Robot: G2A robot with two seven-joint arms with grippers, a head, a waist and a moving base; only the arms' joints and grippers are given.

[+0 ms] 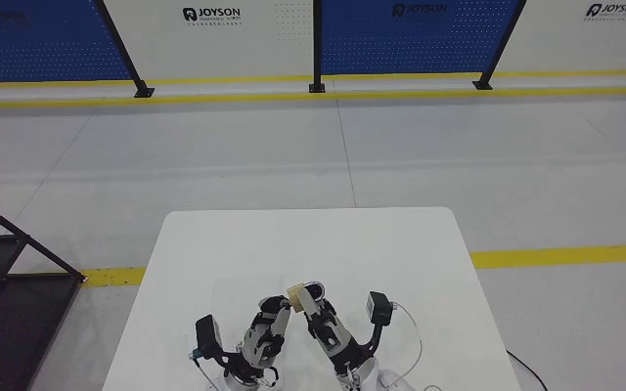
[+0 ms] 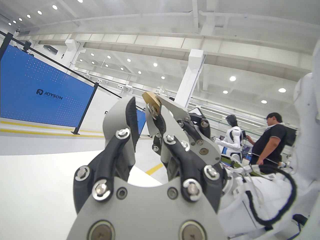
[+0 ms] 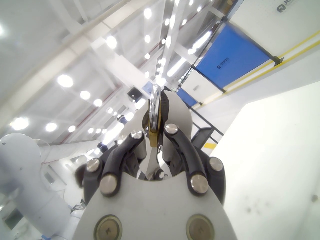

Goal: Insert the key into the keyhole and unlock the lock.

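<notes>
A brass padlock (image 1: 298, 292) is held above the near part of the white table (image 1: 293, 239). My right gripper (image 1: 309, 301) is shut on it. The right wrist view shows the brass body (image 3: 153, 132) clamped between the pads, with a silver metal part (image 3: 156, 98) sticking out past the fingertips of the right gripper (image 3: 156, 107). My left gripper (image 1: 282, 311) sits close beside it, tips toward the lock. In the left wrist view, the left gripper (image 2: 145, 107) is open, and the lock (image 2: 150, 98) and a silver round piece (image 2: 152, 109) sit at the tip of the right-hand finger. I cannot tell key from shackle.
The bare table top stretches beyond the grippers to its far edge (image 1: 303, 212). A black frame (image 1: 34, 254) stands off the table's left side. Blue and white barrier panels (image 1: 411, 39) line the back of the floor.
</notes>
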